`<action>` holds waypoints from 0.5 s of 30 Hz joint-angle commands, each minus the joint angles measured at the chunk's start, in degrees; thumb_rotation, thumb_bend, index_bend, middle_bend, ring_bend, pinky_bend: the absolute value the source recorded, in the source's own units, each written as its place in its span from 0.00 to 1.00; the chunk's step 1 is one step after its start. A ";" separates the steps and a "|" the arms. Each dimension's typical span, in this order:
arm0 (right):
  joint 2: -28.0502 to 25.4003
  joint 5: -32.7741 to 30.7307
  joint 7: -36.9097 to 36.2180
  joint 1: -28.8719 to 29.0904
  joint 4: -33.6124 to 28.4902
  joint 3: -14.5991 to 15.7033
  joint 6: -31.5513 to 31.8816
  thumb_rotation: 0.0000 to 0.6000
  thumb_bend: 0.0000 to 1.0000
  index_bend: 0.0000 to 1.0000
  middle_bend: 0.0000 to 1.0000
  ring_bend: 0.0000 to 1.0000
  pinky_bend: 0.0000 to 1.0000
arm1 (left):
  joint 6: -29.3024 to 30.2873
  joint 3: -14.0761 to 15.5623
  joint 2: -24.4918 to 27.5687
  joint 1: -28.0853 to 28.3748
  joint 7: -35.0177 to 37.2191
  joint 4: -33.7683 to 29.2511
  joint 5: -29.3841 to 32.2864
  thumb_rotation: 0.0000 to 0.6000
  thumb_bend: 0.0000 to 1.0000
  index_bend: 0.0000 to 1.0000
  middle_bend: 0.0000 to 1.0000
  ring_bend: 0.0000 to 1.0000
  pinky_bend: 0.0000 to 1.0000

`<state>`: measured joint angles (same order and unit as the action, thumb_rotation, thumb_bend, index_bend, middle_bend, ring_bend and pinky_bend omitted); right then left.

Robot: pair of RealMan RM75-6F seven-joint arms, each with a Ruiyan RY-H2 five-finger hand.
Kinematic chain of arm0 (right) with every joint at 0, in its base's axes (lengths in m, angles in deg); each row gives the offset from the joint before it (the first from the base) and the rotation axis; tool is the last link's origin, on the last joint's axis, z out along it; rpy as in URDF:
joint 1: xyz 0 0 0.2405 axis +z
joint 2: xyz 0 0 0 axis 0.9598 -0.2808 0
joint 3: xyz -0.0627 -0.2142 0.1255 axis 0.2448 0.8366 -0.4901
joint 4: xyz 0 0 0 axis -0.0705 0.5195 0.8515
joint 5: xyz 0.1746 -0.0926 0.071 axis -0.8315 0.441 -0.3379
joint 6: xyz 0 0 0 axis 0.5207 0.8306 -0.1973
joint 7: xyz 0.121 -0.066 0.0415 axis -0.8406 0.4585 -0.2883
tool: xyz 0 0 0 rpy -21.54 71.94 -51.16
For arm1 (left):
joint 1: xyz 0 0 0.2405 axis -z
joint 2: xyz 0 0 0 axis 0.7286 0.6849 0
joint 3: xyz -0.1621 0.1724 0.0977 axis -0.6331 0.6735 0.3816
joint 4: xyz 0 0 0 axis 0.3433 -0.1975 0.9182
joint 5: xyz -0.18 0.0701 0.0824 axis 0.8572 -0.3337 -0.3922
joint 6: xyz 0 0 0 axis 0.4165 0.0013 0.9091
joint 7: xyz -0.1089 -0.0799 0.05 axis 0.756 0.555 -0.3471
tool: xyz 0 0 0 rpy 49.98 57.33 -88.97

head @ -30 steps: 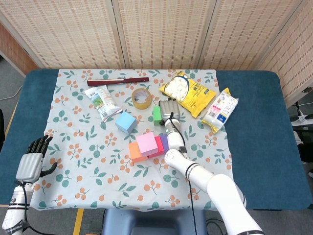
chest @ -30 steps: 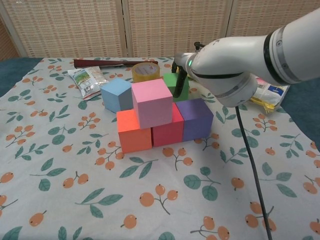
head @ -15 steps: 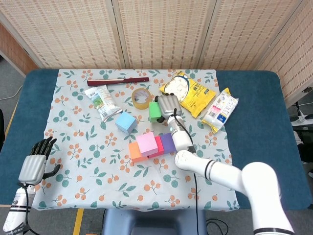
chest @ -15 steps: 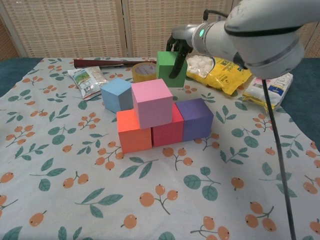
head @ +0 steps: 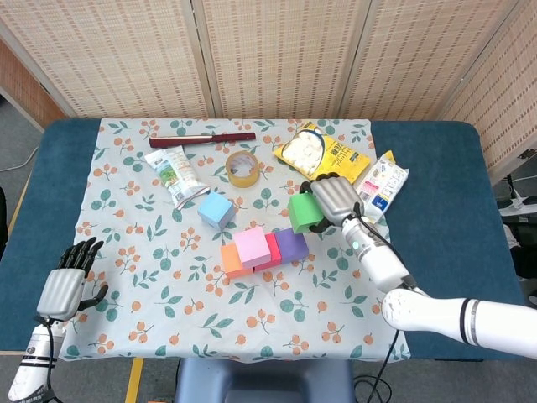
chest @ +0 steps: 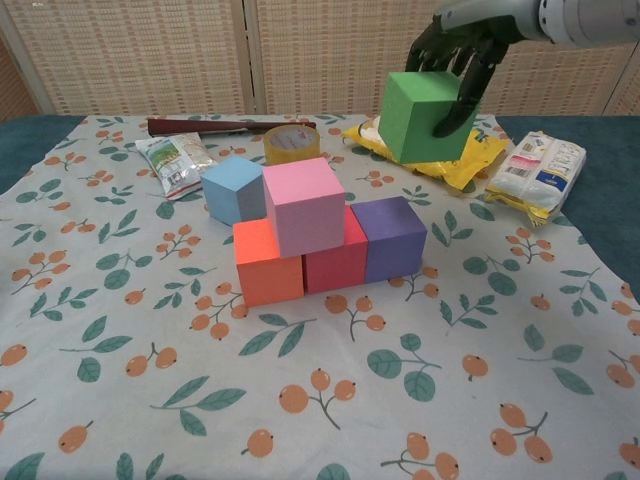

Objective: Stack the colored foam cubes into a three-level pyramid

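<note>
My right hand (head: 336, 198) (chest: 462, 45) holds a green cube (head: 302, 213) (chest: 425, 116) in the air, above and to the right of the stack. On the cloth, an orange cube (chest: 266, 264), a red cube (chest: 335, 262) and a purple cube (chest: 392, 238) stand in a row. A pink cube (head: 251, 245) (chest: 303, 205) sits on top, over the orange and red ones. A blue cube (head: 216, 209) (chest: 231, 188) rests behind the row to the left. My left hand (head: 67, 283) hovers over the table's left front corner with its fingers spread, holding nothing.
Behind the cubes lie a tape roll (head: 242, 168), a green-and-white packet (head: 174, 174), a dark red knife-like tool (head: 203, 136), a yellow snack bag (head: 323, 159) and a white packet (head: 379, 187). The floral cloth (chest: 150, 380) has room in front.
My right hand has picked the green cube up from behind the stack and carried it up and to the right. The left hand has barely shifted.
</note>
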<state>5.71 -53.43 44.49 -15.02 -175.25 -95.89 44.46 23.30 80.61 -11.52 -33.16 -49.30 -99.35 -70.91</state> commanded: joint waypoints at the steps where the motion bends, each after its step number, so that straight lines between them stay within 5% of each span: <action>1: -1.12 1.50 -1.65 -0.85 -0.51 1.95 -1.86 1.00 0.10 0.65 0.44 0.20 0.19 | 0.17 0.00 0.03 -0.06 0.07 0.00 -0.08 1.00 0.33 0.00 0.01 0.02 0.10; 15: 5.63 8.06 -8.78 1.49 4.42 6.29 -5.05 1.00 0.10 0.63 0.44 0.20 0.19 | 0.13 0.01 0.11 -0.14 0.14 0.01 -0.03 1.00 0.33 0.00 0.01 0.02 0.10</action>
<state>10.63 -45.82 36.09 -14.01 -171.27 -90.02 39.30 23.43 80.62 -11.41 -33.29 -49.16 -99.35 -70.95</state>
